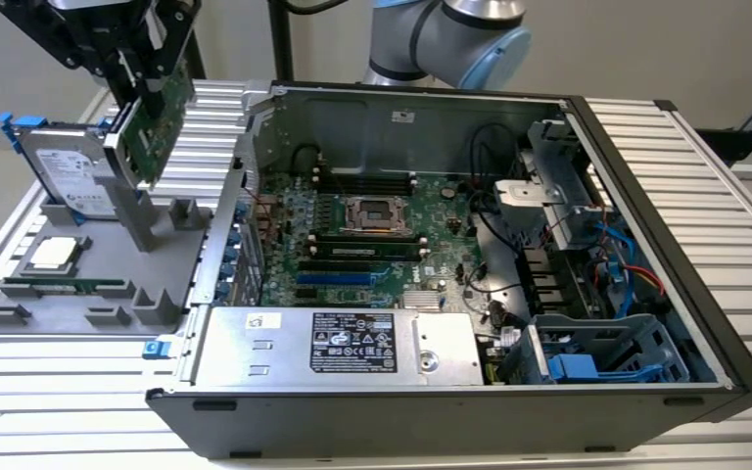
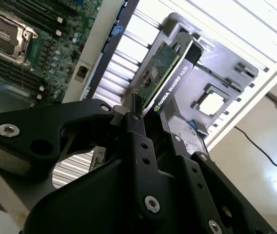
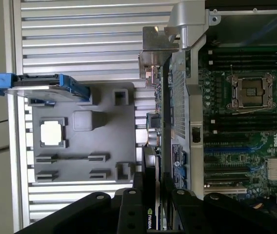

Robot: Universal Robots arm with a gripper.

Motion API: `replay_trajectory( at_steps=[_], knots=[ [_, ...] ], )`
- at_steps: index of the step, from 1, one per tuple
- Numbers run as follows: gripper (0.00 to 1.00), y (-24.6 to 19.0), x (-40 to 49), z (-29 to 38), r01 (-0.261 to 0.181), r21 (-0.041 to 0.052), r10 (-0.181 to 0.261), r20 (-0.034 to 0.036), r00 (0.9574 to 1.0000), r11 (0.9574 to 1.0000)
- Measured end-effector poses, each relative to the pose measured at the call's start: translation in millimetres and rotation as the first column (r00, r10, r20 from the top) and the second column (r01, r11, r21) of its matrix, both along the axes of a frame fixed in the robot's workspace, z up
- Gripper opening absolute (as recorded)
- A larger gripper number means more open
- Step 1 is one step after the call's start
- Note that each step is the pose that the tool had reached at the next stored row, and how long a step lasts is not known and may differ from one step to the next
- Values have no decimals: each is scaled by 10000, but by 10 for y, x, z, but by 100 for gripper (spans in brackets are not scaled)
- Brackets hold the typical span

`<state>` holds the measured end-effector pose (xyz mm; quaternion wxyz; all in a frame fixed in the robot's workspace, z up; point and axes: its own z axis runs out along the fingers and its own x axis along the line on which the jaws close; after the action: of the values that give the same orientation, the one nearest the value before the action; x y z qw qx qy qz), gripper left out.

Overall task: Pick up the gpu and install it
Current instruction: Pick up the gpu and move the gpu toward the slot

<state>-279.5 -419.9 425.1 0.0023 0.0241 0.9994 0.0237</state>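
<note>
Gripper (image 1: 152, 69) clamped on the gpu (image 1: 157, 122), card hanging clear above the grey tray (image 1: 50, 318) at the exterior view's left, mid-carry by my read, and seating it looks to need its edge squared over a motherboard (image 1: 350, 245) slot.

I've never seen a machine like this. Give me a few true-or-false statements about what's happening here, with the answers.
1. The gripper is clamped on the gpu. True.
2. The gpu is already plugged into the motherboard. False: it hangs in the air outside the computer case, toward the exterior view's left.
3. The hard drive stands on edge in the gray tray. True.
4. The computer case is closed. False: its side is open and the motherboard shows.
5. The processor chip sits on the motherboard. False: it lies in the gray tray.
</note>
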Motion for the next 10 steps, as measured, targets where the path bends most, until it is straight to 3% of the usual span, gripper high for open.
replay_trajectory(
  at_steps=[10],
  knots=[
    [0, 0, 123, 0, 0, 0, 0, 1, 10000, 10000]
  ],
)
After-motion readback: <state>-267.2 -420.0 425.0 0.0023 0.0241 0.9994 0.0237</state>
